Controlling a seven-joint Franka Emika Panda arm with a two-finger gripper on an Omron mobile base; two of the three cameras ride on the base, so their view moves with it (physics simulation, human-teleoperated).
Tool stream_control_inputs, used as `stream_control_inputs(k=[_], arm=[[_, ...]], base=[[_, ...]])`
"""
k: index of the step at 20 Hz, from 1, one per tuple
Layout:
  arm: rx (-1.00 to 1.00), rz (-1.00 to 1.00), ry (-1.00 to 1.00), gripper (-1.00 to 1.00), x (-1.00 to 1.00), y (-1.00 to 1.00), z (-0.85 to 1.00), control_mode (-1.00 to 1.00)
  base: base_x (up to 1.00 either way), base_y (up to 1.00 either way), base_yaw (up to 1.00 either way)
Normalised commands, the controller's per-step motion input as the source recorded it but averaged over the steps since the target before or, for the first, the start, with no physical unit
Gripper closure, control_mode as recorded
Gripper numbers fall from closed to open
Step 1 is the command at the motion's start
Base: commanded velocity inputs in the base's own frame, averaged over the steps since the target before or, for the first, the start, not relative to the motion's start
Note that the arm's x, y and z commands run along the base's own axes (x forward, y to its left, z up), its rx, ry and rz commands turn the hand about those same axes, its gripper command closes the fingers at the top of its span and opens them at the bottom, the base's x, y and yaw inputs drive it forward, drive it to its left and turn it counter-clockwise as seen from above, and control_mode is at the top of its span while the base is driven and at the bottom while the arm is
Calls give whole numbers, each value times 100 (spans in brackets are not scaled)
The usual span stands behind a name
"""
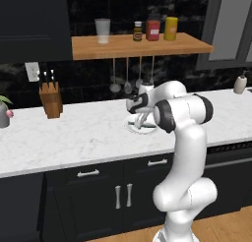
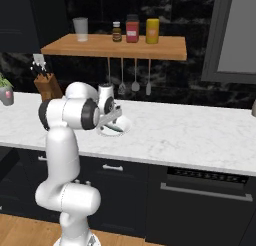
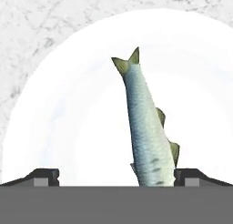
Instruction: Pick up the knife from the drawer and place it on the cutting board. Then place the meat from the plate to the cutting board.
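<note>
The meat is a slim silver-blue fish (image 3: 148, 132) lying on the round white plate (image 3: 68, 118). In the hand view its forked tail points up. The plate (image 1: 147, 129) (image 2: 121, 126) rests on the white marble counter. My gripper (image 3: 116, 176) hangs straight over the plate, open, with the fish's head end between the two dark fingertips (image 3: 43, 175) and nearer the right one. From the base views the gripper (image 1: 141, 121) (image 2: 112, 123) points down just above the plate. The knife and the cutting board are out of view.
A wooden knife block (image 1: 51, 99) (image 2: 46, 85) stands at the back left beside a potted plant (image 1: 4, 110). A wooden shelf (image 1: 140, 45) with a cup and bottles hangs above, utensils dangling under it. Narrow black drawers (image 1: 88, 173) sit below, with an oven (image 2: 210, 190) to the right.
</note>
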Motion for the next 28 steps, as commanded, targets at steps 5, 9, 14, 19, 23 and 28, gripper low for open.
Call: stream_control_inputs(k=[5, 9, 14, 19, 23, 28], arm=[[-1, 0, 0, -100, 33, 0, -36, -100], [0, 0, 0, -100, 30, 0, -37, -100], [0, 0, 0, -100, 27, 0, -33, -100], [0, 0, 0, 100, 13, 0, -43, -100], [0, 0, 0, 100, -4, 0, -74, -100], [2, 0, 0, 100, -32, 0, -61, -100]], base=[[0, 0, 0], [0, 0, 0], [0, 0, 0], [0, 0, 0], [0, 0, 0], [0, 0, 0]])
